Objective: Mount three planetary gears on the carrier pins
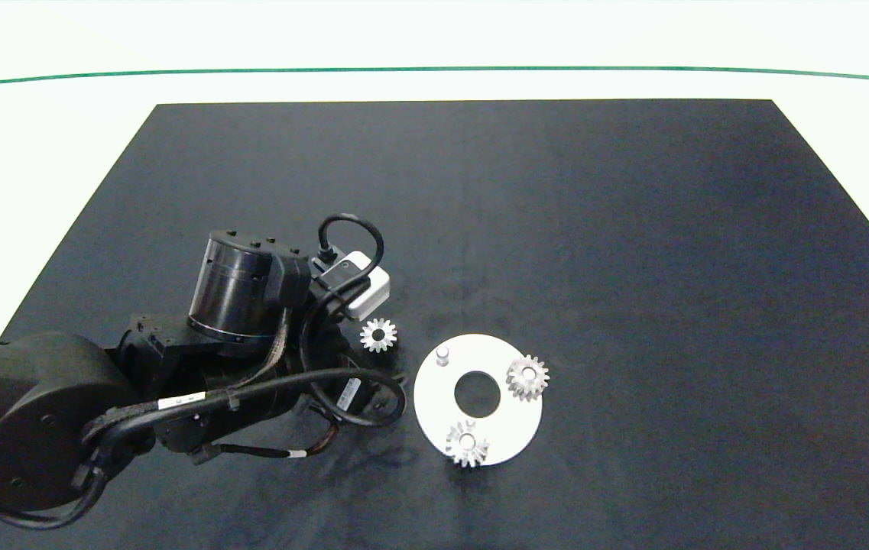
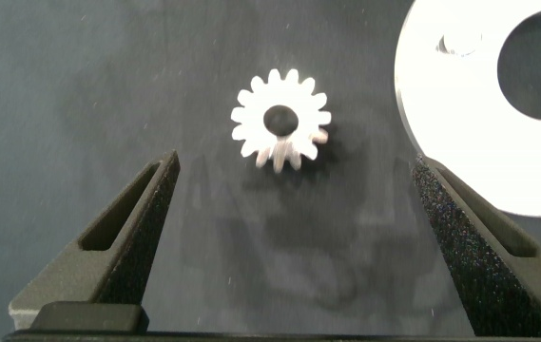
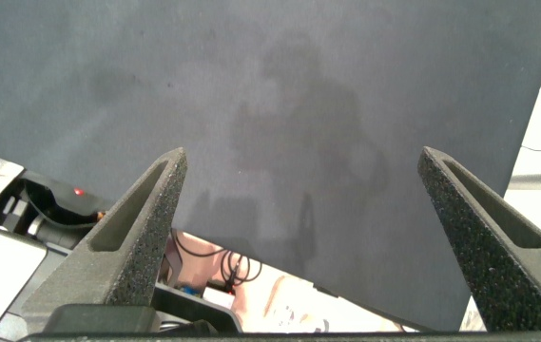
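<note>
Two small silver toothed gears already sit on the flat white ring-shaped disc [image 1: 507, 428], at its three o'clock [image 1: 527, 376] and six o'clock [image 1: 468, 443]; the short white pin [image 1: 442, 354] at ten o'clock is bare. The third silver gear [image 2: 280, 119] lies flat on the black desk [image 1: 633, 252], just off the disc's ten o'clock. The left gripper [image 2: 294, 242] hovers above it, fingers wide apart and empty, gear just ahead of the tips. The right gripper [image 3: 299, 237], off at the desk edge, gapes empty.
</note>
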